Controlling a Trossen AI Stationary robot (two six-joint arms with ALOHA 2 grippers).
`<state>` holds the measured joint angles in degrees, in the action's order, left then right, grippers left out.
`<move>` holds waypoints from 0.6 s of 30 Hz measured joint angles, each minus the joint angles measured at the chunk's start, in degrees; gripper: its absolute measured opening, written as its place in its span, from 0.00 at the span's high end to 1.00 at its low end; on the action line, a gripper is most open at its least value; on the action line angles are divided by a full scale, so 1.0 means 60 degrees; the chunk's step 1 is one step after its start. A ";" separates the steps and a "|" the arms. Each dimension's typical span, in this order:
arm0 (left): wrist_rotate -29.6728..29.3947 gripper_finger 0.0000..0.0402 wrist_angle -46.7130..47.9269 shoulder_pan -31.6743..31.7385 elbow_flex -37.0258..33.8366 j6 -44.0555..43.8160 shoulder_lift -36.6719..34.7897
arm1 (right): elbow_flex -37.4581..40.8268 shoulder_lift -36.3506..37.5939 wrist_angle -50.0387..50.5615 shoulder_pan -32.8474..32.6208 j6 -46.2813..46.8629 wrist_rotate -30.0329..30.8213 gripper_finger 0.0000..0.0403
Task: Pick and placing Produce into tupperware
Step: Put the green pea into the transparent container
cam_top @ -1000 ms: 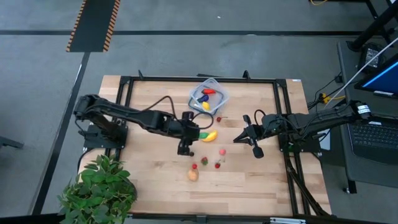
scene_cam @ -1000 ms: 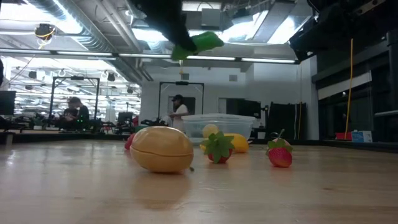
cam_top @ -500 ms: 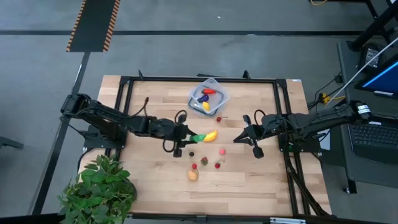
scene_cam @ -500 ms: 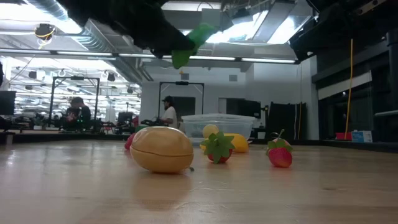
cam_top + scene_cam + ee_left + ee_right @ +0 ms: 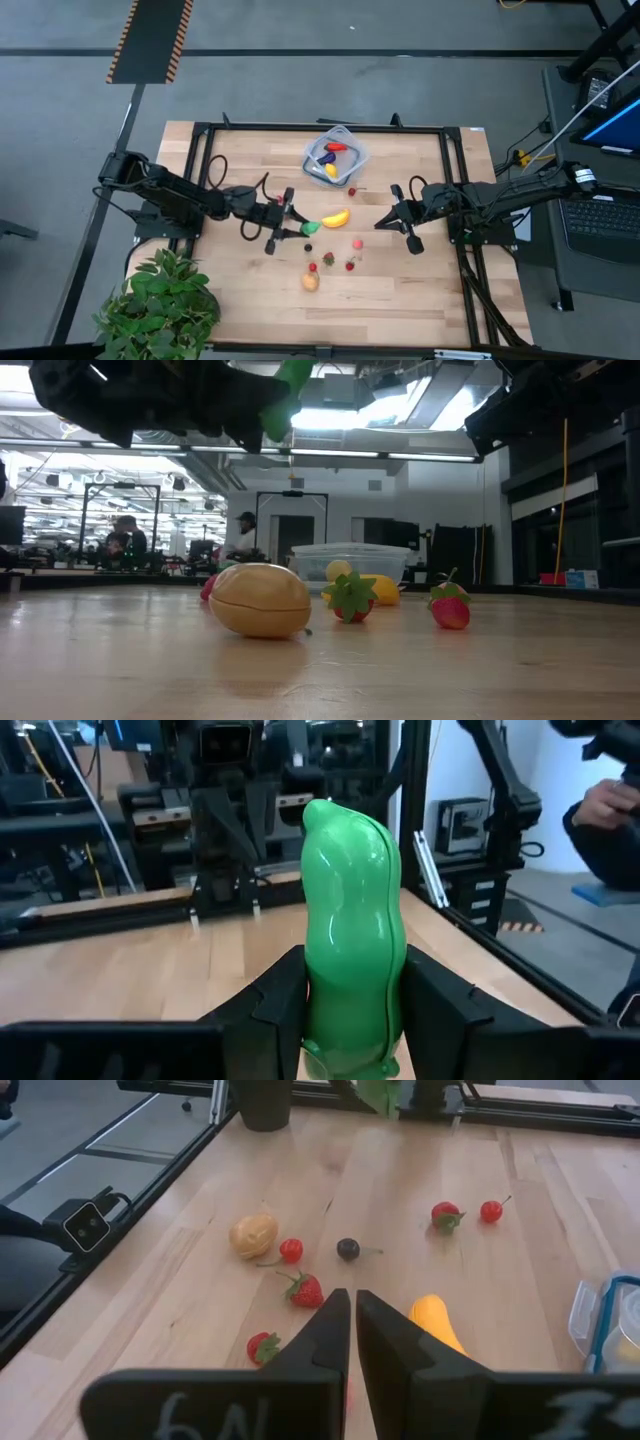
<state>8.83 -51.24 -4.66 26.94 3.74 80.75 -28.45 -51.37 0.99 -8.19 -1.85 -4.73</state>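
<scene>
From above, your left gripper hangs over the table on the plant side of the banana, clamped on the cucumber; the tupperware lies beyond the banana, already holding a few pieces. Your right gripper waits on the banana's far side, well apart. At table height, the cucumber rides high over the tan fruit and strawberries. Through the left wrist, the fingers pinch the cucumber at its base; it looks glossy, hard and light, so it may slip or swing, and a mid-body hold would be steadier. Through the right wrist, the right gripper's fingers are pressed together, empty, just short of the banana.
</scene>
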 joint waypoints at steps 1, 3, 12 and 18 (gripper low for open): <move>0.0046 0.70 0.0003 0.0025 0.0000 -0.0002 0.0000 | 0.0000 0.0000 0.0000 0.0000 -0.0003 0.0000 0.94; 0.0141 0.70 0.0008 0.0084 0.0000 0.0003 0.0000 | 0.0000 0.0000 0.0000 0.0000 -0.0011 0.0000 0.94; 0.0162 0.70 0.0011 0.0108 0.0000 0.0333 0.0000 | 0.0000 0.0000 0.0007 0.0000 -0.0011 0.0000 0.94; -0.0914 0.70 0.0011 0.0108 0.0000 0.0330 0.0000 | -0.0001 0.0000 0.0011 0.0000 -0.0011 0.0000 0.94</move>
<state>3.35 -51.18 -4.01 26.94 5.72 80.75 -28.45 -51.37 1.06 -8.19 -1.91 -4.73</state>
